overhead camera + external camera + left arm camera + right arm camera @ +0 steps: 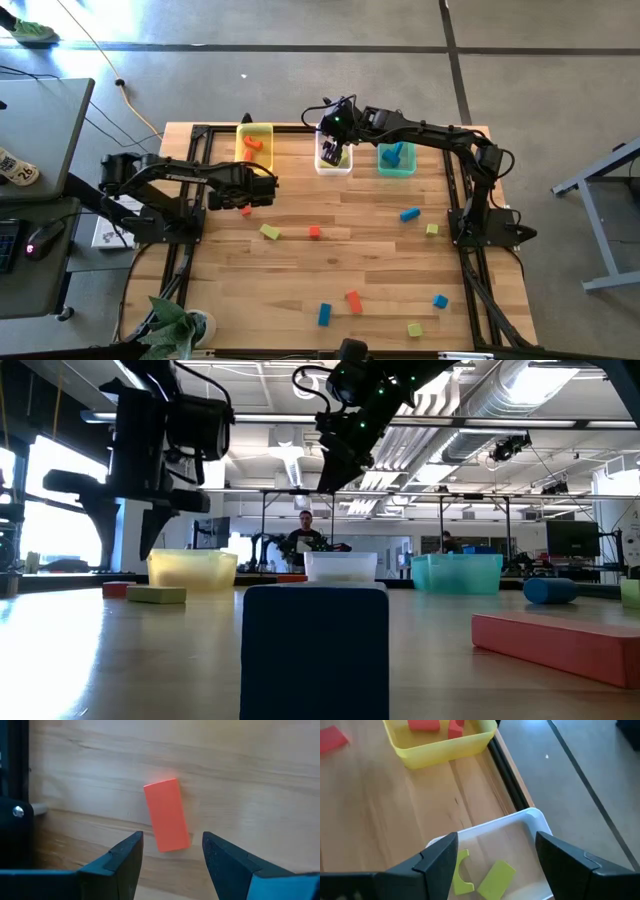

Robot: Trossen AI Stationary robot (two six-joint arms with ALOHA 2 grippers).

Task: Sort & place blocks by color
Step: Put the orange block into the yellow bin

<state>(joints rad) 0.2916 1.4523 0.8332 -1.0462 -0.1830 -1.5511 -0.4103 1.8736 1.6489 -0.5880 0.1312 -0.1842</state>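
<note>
**Left gripper open over a red-orange block**

The left gripper [172,852] hung with its fingers partly open and empty, the red-orange block [167,815] lying flat on the wood just ahead of the gap and apart from both fingers. In the high view that block [246,211] sat near the table's [380,260] left side, just below the gripper [262,188] and short of the yellow bin [254,142]. It looked like a small rigid bar, probably light, with smooth flat faces; a grip across its two long sides at mid-length would likely hold best, since it lay slightly skewed to the fingers and a corner pinch might twist it.

The right gripper [492,857] hovered over the clear bin [532,822], fingers apart and holding nothing, two yellow-green blocks [492,877] resting inside. The teal bin [396,158] held blue blocks. Other blocks [352,301] in all three colours lay scattered over the near half of the table.
</note>
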